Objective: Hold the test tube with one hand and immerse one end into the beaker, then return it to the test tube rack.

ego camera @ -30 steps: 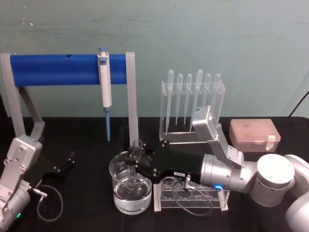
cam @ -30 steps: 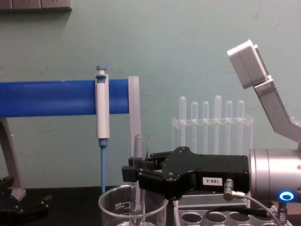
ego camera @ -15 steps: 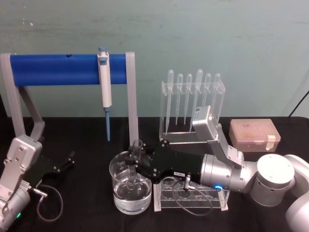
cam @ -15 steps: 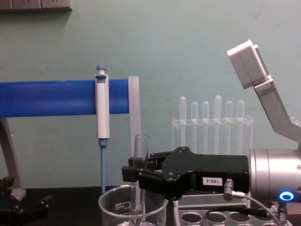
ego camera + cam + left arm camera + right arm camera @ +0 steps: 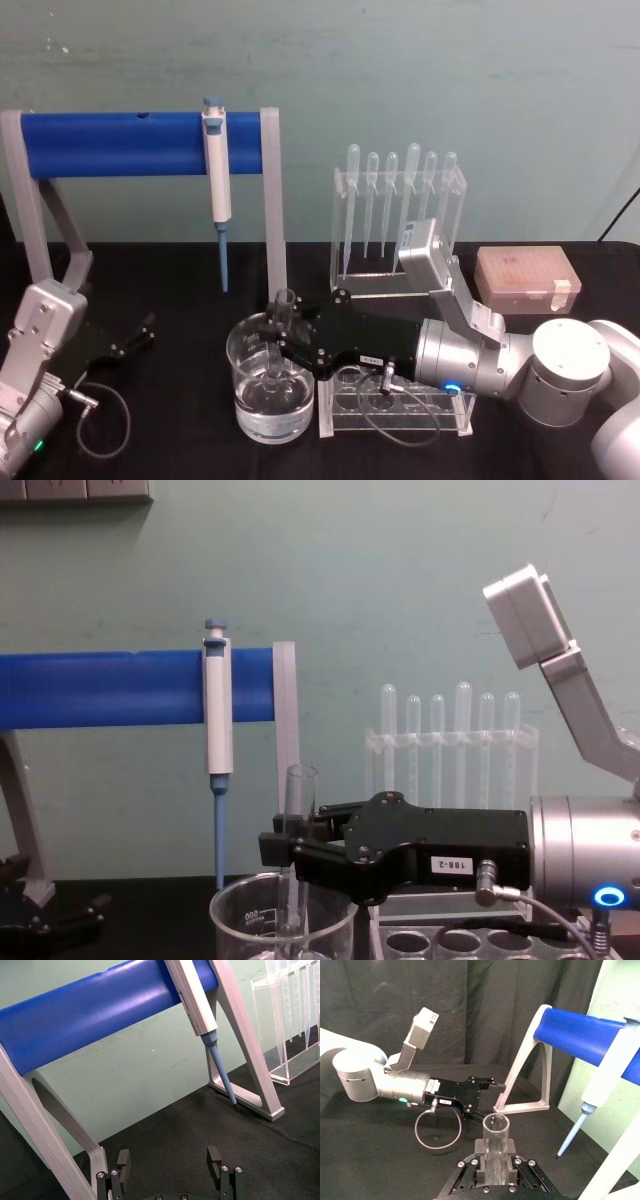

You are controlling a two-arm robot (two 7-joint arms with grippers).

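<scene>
Test tube (image 5: 283, 303) upright, lower end down inside beaker (image 5: 248, 395), clamped near upper part by right gripper (image 5: 279, 342). Rack (image 5: 440, 412) just beside beaker. Left gripper (image 5: 138, 334) parked on table (image 5: 180, 285) at left, jaws apart.

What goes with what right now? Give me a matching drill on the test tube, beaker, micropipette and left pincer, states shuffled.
1. test tube
2. beaker
3. micropipette
4. left pincer

A. hangs on the blue bar
B. open, low at the table's left
C. upright in the right pincer, lower end in the beaker
D. holds clear liquid, beside the rack

Pairs: 1-C, 2-D, 3-A, 4-B
</scene>
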